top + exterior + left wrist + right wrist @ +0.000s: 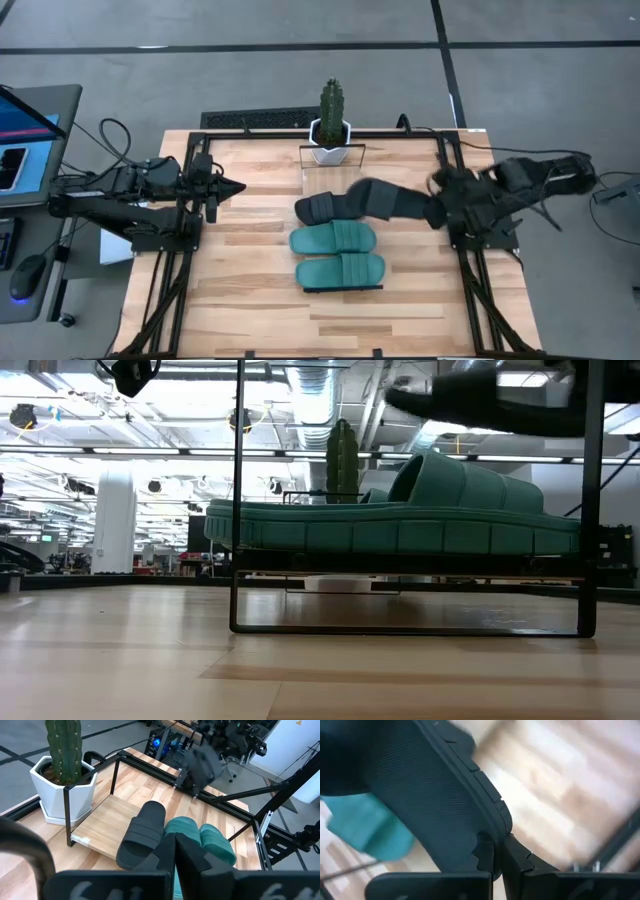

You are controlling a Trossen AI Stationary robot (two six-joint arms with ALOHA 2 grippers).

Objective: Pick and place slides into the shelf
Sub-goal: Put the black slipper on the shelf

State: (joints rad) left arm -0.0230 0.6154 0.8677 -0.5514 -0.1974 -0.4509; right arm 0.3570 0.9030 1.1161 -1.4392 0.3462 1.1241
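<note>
Slide in hand is a black one (pixel 385 198), pinched at the sole rim by the right gripper (pixel 432 208). It hangs above the table (pixel 250 290), just beside the other black slide (pixel 318 208) and toward the right arm's side. In the right wrist view the jaws are clamped on the sole's edge, and the textured footbed (pixel 435 795) faces the camera.

Handling, my read:
- Foam or rubber, so light and no load on the arm.
- The sole is flexible. Held at one edge, the free end will likely droop and swing, so toe position is uncertain at set-down.
- The ribbed strap is the bulkiest and stiffest part. The rim grip works, but a pinch on the sole near the strap would flop less.
- Not fragile, and the grippy surface makes slip unlikely.

Three slides already lie across the shelf (pixel 100 825). The placed black one is nearest the cactus pot (pixel 330 140), followed by the two teal slides (pixel 335 239) (pixel 340 272), side by side and touching or nearly so. The bare plank visible is between the pot and the placed black slide.

The left gripper (pixel 228 187) is parked over the table's left side, well apart from the slides, with its jaws together and empty.
</note>
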